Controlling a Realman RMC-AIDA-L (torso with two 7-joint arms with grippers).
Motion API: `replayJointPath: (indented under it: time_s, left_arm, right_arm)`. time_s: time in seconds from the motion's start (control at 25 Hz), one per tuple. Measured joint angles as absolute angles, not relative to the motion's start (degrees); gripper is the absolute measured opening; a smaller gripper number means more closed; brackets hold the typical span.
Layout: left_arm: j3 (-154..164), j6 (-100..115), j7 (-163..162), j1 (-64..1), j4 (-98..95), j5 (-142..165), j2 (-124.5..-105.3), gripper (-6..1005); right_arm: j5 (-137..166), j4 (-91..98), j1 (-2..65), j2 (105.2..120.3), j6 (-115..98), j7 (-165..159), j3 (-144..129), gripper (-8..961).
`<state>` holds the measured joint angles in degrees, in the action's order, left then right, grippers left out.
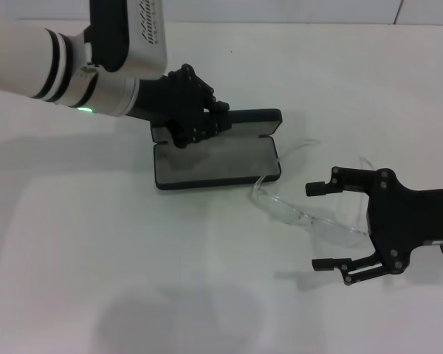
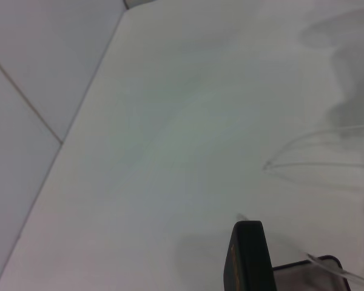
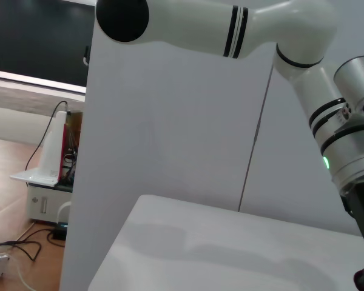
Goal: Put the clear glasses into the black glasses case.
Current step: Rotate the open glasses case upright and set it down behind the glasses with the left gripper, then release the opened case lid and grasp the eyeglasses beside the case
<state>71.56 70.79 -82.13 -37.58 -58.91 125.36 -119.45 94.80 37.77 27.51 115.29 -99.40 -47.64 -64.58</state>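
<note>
Two grippers: the left gripper, grip unclear, on the open black rectangular case; the right gripper, fingers apart, straddles transparent plastic wraparound glasses on the white desk.

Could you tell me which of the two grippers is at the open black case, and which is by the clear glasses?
The left gripper is over the black glasses case, at its raised lid. The right gripper, open, straddles the clear glasses on the table.

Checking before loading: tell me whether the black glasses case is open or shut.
Open. The black glasses case shows its grey lining, lid raised behind under the left gripper; the clear glasses lie outside.
</note>
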Motion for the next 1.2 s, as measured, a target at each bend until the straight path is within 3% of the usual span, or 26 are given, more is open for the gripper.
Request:
replayJointPath:
  time_s: [0.44,0.68,0.8,0.88,1.04,1.2]
  left_arm:
    - [74.6,70.7,-82.8,-33.9,-62.7,124.4,-119.71,342]
    - [73.9,71.2,-82.0,-26.6,-70.1,111.7,-119.31,368]
    - [72.1,73.6,-80.8,-22.7,-70.5,102.0,-119.37,487]
    - [70.8,75.4,-78.0,-19.9,-68.1,94.8,-119.57,567]
    - [70.5,76.0,-68.8,-16.2,-58.4,81.9,-119.71,563]
    - [70.5,76.0,-60.4,-16.9,-44.9,73.4,-119.63,563]
  right_arm:
    - [94.6,37.8,26.9,115.32,-100.7,-48.3,-64.3,869]
    - [94.4,38.4,26.8,115.31,-101.0,-50.7,-64.0,869]
    - [94.3,39.8,26.8,115.33,-100.4,-53.9,-63.4,870]
    - [94.3,43.6,26.8,115.36,-98.7,-60.2,-63.0,867]
    - [97.7,55.7,26.9,115.25,-93.8,-79.8,-63.7,862]
    - [108.1,69.4,28.8,115.46,-91.9,-97.4,-67.7,856]
